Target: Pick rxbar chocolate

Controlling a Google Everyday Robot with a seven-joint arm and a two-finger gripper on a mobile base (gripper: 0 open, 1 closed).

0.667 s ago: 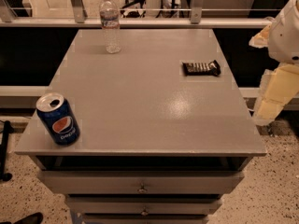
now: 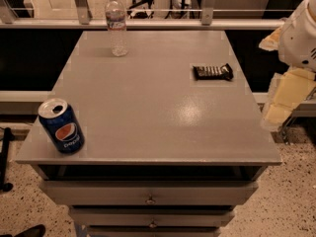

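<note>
Nothing on the table (image 2: pixel 148 107) had shifted since the earlier frame, and the gripper (image 2: pixel 289 97) hung in much the same spot off the right edge; couldn't tell whether it was released or clenched. rxbar chocolate (image 2: pixel 213 72) lay flat near the back-right of the top, well apart from the Pepsi can (image 2: pixel 61 126) and water bottle (image 2: pixel 117 26). Best approach looked like swinging in over the bar, aligning across its short width and descending straight, since a thin wrapper would likely skid.
</note>
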